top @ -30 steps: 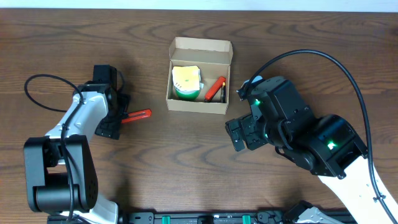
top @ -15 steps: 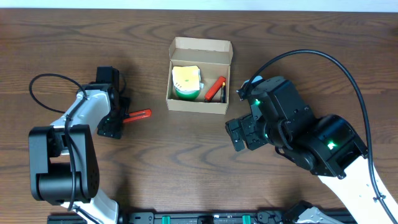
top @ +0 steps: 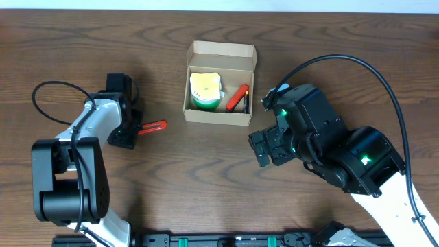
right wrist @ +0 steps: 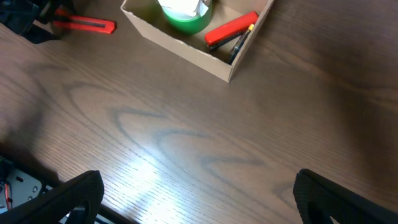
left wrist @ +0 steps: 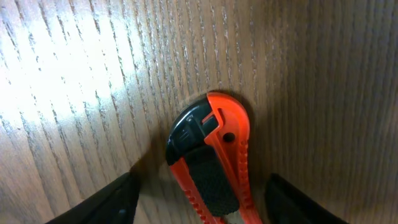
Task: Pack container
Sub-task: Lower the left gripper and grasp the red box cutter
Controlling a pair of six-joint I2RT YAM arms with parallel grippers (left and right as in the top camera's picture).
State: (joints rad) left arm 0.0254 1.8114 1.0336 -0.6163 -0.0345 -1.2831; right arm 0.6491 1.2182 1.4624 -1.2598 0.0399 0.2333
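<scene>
Robotics lab: 2 cabled arms (top: 343, 151) at wood table (top: 206, 185).

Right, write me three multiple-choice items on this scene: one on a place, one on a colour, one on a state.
1. Where does the red utility knife lie relative to the cardboard box?
A. inside it
B. on the table left of it, between the fingers of the left gripper
C. behind it, at the far edge

2. What colour is the side of the tape roll in the box?
A. blue
B. green
C. black

3. How does the right gripper stand?
A. open and empty
B. shut on a pen
C. shut on the box flap

Answers:
1 B: the overhead view shows it on bare wood left of the box, and the left wrist view shows a finger on either side.
2 B: green shows under its pale top.
3 A: its fingers stand wide apart with only table between them.
</scene>
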